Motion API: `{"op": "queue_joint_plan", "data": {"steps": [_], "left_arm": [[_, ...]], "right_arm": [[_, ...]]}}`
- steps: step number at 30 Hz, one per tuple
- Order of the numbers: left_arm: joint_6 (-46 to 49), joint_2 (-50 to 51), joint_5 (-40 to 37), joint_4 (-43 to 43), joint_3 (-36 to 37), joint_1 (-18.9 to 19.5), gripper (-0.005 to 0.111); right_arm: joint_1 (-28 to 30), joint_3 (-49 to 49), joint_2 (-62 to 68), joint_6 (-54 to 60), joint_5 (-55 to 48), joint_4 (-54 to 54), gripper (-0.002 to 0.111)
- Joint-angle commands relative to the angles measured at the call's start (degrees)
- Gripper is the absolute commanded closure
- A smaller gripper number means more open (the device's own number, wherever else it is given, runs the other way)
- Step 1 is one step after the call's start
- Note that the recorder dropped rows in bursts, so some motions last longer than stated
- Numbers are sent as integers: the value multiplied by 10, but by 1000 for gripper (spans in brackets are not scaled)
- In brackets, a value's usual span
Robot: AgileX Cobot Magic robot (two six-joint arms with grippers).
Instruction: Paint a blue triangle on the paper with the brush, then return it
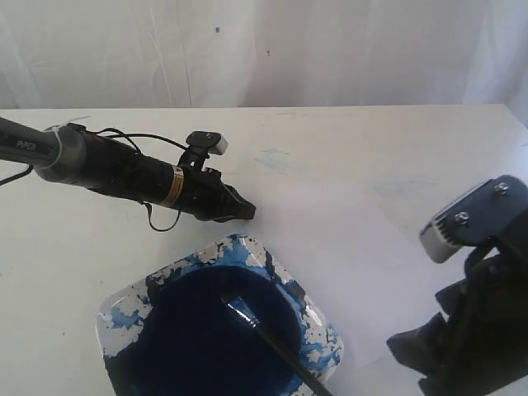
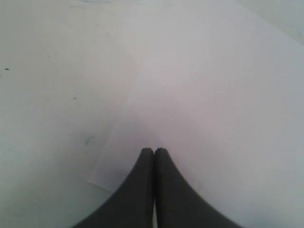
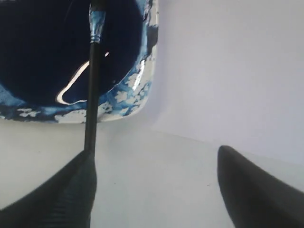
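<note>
The left gripper (image 2: 154, 151), jaws pressed together, hung over a corner of the white paper (image 2: 213, 85) on the bench (image 2: 47, 104).

The brush (image 3: 91, 80), thin and black-handled with a blue-stained ferrule, lies slanted with its tip in the dish's (image 3: 126, 102) dark blue paint. Its handle runs up to one finger of the spread-apart right pincer (image 3: 156, 152). The paper (image 2: 213, 95), white and flat, lies beneath the closed left pincer's (image 2: 154, 151) tips, near its corner.
</note>
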State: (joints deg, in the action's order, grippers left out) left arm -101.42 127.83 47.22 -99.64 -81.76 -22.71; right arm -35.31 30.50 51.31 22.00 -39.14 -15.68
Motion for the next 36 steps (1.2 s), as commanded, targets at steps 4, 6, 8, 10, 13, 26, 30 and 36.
{"op": "queue_joint_plan", "data": {"steps": [4,6,8,10,13,26,30,36], "left_arm": [[-1,-3,-4,-3,-3,-4,107],[-1,-3,-4,-3,-3,-4,107],[-1,-3,-4,-3,-3,-4,107],[-1,-3,-4,-3,-3,-4,107],[-1,-3,-4,-3,-3,-4,107],[-1,-3,-4,-3,-3,-4,107],[-1,-3,-4,-3,-3,-4,107],[-1,-3,-4,-3,-3,-4,107]], "right_arm": [[-2,-3,94,97,-43,-106,45],[-2,-3,112,105,-57,-124,45],[-2,-3,121,113,-75,-136,45],[-2,-3,128,117,-98,-145,45],[-2,-3,128,140,-137,-157,45],[-2,-26,129,152,-140,-169,45],[-2,-41,131,152,-109,-168,45],[-2,-46,157,152,-85,-173,45]]}}
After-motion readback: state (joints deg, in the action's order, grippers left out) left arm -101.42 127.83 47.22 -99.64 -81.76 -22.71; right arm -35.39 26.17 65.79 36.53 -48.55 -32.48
